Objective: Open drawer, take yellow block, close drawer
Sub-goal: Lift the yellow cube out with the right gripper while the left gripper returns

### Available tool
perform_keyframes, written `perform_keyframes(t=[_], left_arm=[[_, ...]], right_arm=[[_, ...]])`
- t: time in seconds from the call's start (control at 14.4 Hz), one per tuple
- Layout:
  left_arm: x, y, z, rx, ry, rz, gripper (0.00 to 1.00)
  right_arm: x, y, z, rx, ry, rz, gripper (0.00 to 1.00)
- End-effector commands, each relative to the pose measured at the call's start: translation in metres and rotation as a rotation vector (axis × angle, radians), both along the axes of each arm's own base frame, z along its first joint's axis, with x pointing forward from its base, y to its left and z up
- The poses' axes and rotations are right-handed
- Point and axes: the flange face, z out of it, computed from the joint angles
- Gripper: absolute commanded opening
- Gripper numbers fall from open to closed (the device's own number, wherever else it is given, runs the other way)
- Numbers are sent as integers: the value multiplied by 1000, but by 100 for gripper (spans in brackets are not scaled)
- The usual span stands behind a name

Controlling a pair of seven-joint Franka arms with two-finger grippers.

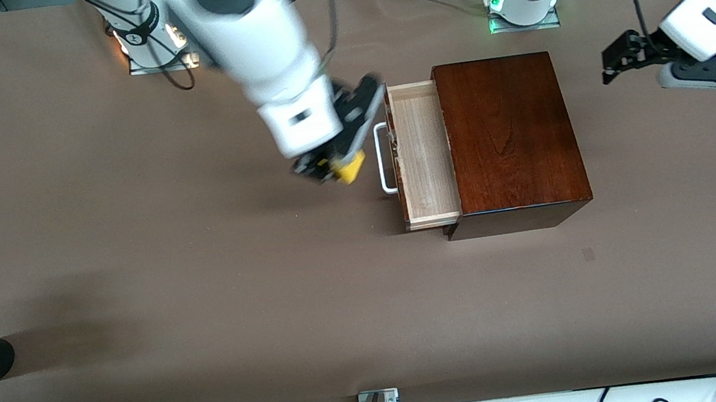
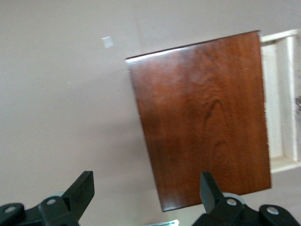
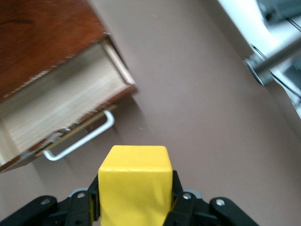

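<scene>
Yellow block (image 1: 349, 168) pinched in right gripper (image 1: 334, 168) jaws; left gripper (image 1: 616, 60) jaws spread.

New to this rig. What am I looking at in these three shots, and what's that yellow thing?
Two robot arms stand at a brown table. One picture looks down from a high camera facing them; the other two come from cameras on each arm's wrist. On the table sits a dark wooden box with its drawer pulled open, showing a pale inside and a white handle. The right gripper, in the air beside the handle, is shut on the yellow block. The left gripper is moving, open, above the table, at the left arm's end.
</scene>
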Motion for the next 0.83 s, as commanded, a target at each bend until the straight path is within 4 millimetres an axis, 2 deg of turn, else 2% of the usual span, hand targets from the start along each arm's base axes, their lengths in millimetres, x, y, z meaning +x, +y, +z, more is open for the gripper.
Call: perform_keyframes(t=[0.0,0.14,0.28,0.42,0.48,0.62,0.76], left_arm=[[7,-43,-12,-63,47,-66,100],[8,-102,-16,-72,55,-166,100],[6,-163,-31,-79,76,-269,100],[-1,-213,-55,-161,141,-310,100],[-3,-229,-71,-196,183,-323,100],[-1,-260,-87,-286,235,-339,100],[16,-287,-100,-386,268,-338,100]], right_arm=[[14,-84,0,38,103,-135,0],[16,-150,-23,-1,173,-239,0],[24,-210,-52,-43,231,-327,0],[27,-257,-99,-98,282,-398,0],[28,-273,-125,-121,270,-437,0],[25,-300,-173,-178,209,-486,0],[14,-313,-212,-214,173,-544,0]])
